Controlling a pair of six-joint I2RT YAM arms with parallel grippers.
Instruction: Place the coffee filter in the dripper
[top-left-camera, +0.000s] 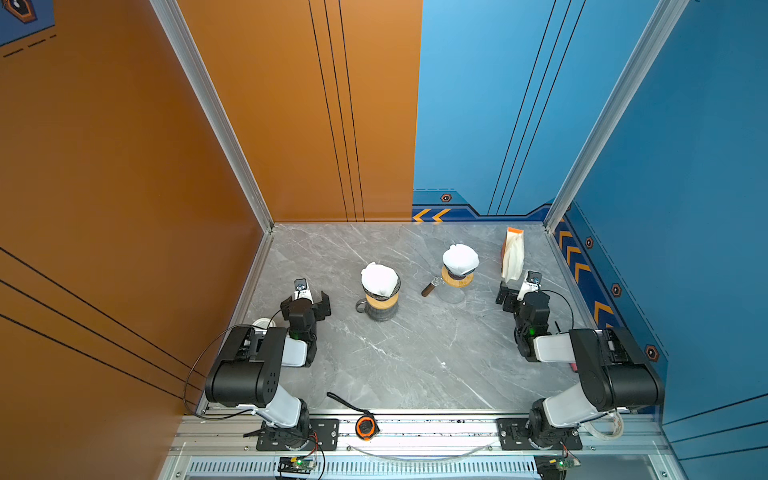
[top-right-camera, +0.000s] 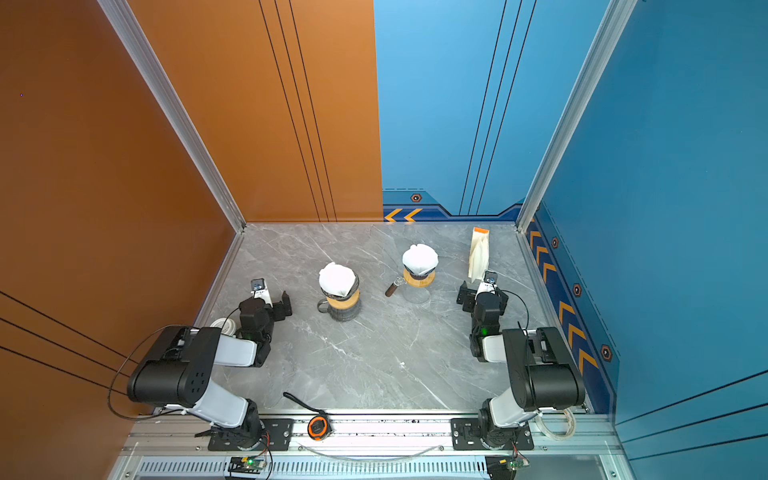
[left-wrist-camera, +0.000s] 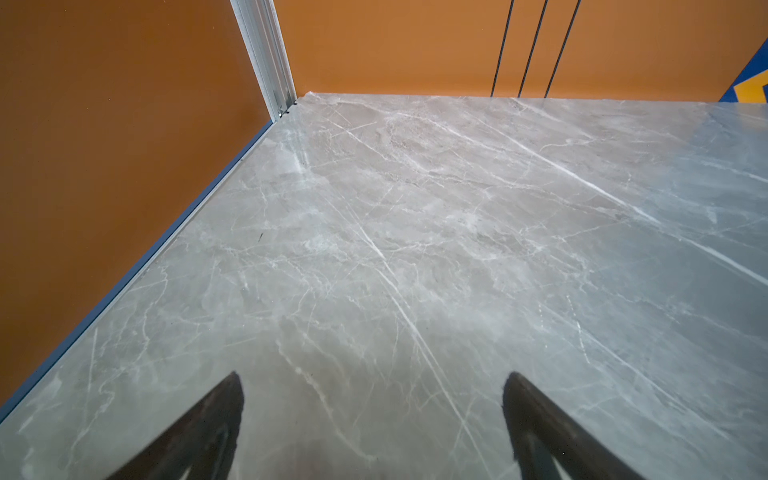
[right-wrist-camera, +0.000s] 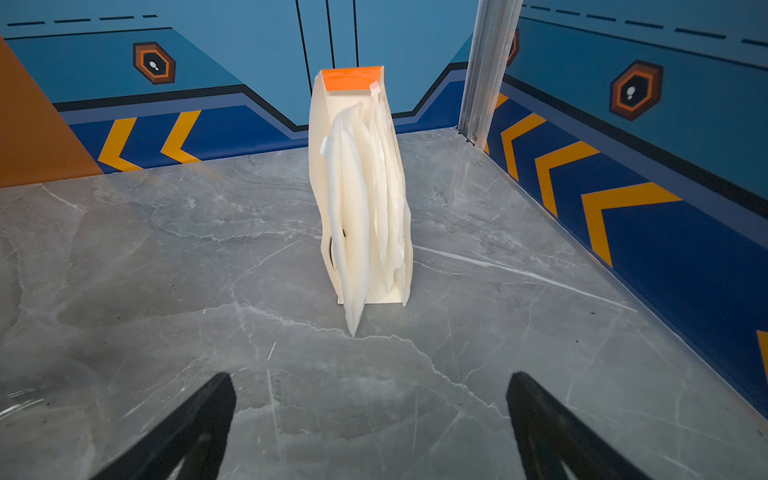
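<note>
Two drippers stand mid-table in both top views. The left dripper (top-left-camera: 380, 297) (top-right-camera: 341, 296) sits on a dark mug, the right dripper (top-left-camera: 457, 277) (top-right-camera: 419, 277) on a clear carafe with a brown handle. A white coffee filter (top-left-camera: 379, 279) (top-right-camera: 336, 279) fills the left one and another filter (top-left-camera: 460, 258) (top-right-camera: 419, 258) the right one. A cream holder of stacked filters (top-left-camera: 513, 254) (right-wrist-camera: 361, 199) stands at the back right. My left gripper (top-left-camera: 305, 297) (top-right-camera: 268, 300) (left-wrist-camera: 374, 386) is open and empty over bare table, left of the left dripper. My right gripper (top-left-camera: 519, 291) (top-right-camera: 482, 293) (right-wrist-camera: 372, 386) is open and empty, facing the holder.
The grey marble table (top-left-camera: 415, 353) is walled by orange panels at left and back and blue panels at right. An orange-and-black round device (top-left-camera: 365, 427) with a black strap lies at the front rail. A white roll (top-left-camera: 262, 322) sits by the left arm.
</note>
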